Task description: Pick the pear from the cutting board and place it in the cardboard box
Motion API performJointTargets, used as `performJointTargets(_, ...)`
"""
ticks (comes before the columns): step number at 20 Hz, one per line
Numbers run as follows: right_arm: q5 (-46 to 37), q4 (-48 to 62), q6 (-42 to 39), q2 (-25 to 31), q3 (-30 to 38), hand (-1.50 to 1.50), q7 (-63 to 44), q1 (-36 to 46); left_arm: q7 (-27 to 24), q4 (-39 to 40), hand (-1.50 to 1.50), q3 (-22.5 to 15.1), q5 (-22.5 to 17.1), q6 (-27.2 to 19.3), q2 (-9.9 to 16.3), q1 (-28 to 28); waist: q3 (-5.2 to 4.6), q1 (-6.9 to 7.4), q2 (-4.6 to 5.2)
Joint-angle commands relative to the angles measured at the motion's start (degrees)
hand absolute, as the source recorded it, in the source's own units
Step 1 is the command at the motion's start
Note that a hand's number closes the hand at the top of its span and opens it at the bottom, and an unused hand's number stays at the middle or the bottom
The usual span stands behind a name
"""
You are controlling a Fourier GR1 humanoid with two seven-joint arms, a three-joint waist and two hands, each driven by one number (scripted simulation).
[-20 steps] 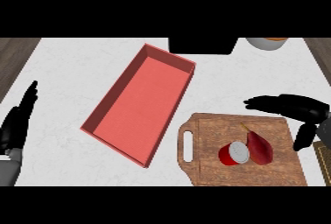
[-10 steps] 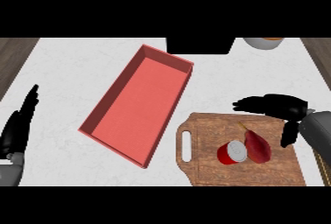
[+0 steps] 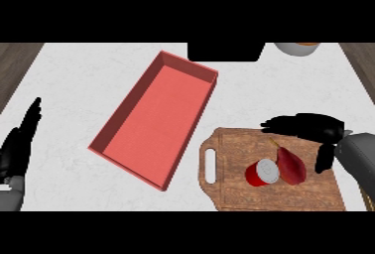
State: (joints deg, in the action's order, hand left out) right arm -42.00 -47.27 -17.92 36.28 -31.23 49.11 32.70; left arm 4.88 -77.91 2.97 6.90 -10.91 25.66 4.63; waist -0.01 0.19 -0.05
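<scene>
Head view: I see the pear (image 3: pixel 290 164), dark red, lying on the wooden cutting board (image 3: pixel 238 196) at the lower right, its stem pointing up-left. A red can (image 3: pixel 263 173) stands upright touching the pear's left flank. My right hand (image 3: pixel 311 127) sits over the board's upper right corner, just above the pear; its fingers (image 3: pixel 282 122) are spread and relaxed, thumb hanging down beside the pear, holding nothing. To the left of the board, the red box (image 3: pixel 192 67) lies tilted on the white counter (image 3: pixel 81 84). My left hand (image 3: pixel 20 147) rests at the left edge, fingers straight and up, well apart from everything.
</scene>
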Motion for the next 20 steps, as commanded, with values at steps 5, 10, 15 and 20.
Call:
performJointTargets(5, 1.32, -6.61, -6.52, -0.71, 1.82, -1.50, 2.36, -1.79, 0.98, -0.50, 0.00, -0.23, 2.53, -0.58, -2.28, 0.03, 0.00, -0.05, 0.00)
performJointTargets(10, 0.40, -14.33, -8.07, 4.55, 1.51, -1.50, 2.39, -6.05, -2.90, 4.88, 0.00, 2.34, 1.93, 1.08, -1.93, 1.61, -0.02, -0.36, 0.03)
performJointTargets(15, -3.90, -15.33, -7.87, 0.64, -0.16, -1.50, -6.52, -6.85, -2.16, 3.26, 0.00, 2.22, 2.84, 1.09, -3.13, 1.51, 0.00, -0.03, 0.08)
performJointTargets(20, -7.73, -10.66, -6.74, -5.14, 0.62, -1.50, -9.47, -5.50, -2.16, 0.59, 0.00, 1.75, 4.80, 0.33, -4.81, -1.43, 0.02, 0.30, 0.11)
